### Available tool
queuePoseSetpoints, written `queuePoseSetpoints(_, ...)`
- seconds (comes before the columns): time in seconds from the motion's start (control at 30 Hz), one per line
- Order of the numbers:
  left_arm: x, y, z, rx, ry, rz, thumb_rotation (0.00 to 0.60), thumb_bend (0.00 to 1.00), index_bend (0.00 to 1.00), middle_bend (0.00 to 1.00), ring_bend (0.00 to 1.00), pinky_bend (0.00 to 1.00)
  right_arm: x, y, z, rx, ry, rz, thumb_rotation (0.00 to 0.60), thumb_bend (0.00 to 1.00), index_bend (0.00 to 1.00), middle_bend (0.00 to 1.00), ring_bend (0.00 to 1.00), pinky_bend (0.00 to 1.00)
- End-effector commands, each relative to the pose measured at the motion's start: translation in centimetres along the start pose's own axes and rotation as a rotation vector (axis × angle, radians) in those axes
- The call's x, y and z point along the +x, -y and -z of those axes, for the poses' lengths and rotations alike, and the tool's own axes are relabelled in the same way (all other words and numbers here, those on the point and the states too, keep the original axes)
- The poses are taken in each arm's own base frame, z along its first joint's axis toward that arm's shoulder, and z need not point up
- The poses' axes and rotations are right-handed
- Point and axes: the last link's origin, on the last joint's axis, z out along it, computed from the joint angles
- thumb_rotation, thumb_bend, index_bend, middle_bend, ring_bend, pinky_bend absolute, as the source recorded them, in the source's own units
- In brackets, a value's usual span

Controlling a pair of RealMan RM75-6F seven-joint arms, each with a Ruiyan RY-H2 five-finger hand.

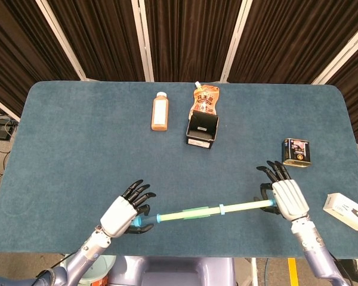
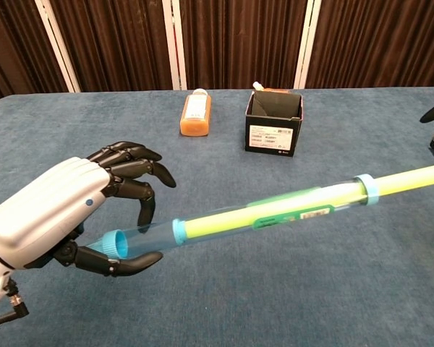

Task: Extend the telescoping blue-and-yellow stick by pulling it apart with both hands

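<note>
A long telescoping stick (image 1: 206,211) of clear blue-tinted tube and yellow-green inner rod spans the near part of the blue-carpeted table (image 1: 77,149), held off the surface between two white-and-black robot hands. The left hand (image 1: 126,211) supports the stick's blue-capped end on its dark thumb, the other fingers partly open above it, as the chest view shows at close range. The right hand (image 1: 283,193) grips the thin yellow far end, its fingers partly spread above the rod; only the tips of those fingers reach the edge of the chest view. A pale blue collar (image 2: 367,189) rings the stick where the clear tube gives way to bare yellow rod, and a green label lies along the tube's middle.

Farther back on the table lies an orange-filled plastic bottle with a white cap (image 1: 160,111). Just beside it to the right stands a small open black box (image 1: 202,131), with an orange drink pouch (image 1: 206,100) behind it. A dark tin with gold trim (image 1: 296,152) sits near the right hand, and a white carton (image 1: 346,210) rests at the table's right edge.
</note>
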Motion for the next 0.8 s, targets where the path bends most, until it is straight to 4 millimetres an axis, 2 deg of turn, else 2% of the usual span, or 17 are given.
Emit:
queuePoseSetpoints(0.03,0.5,0.2,0.4,0.001,-0.002,-0.010,0.600,0.38,0.75,0.26,0.12,0.10,0.5,-0.5,-0.1,-0.017,-0.006,-0.002,0.600,0.34,0.85,0.22,0.08,0.00)
queuePoseSetpoints(0.33,2.6,1.1,2.0,-0.009,-0.025,-0.049,0.600,0.39,0.75,0.26,0.12,0.10,2.1,-3.2,-1.3,-0.091,-0.031,-0.010,0.600,0.33,0.85,0.22,0.09,0.00)
queuePoseSetpoints(0.8,4.8,2.1,3.9,-0.009,-0.043,-0.069,0.600,0.39,0.75,0.26,0.12,0.10,3.5,-5.0,-2.4,-0.149,-0.029,-0.018,0.600,0.33,0.85,0.22,0.09,0.00)
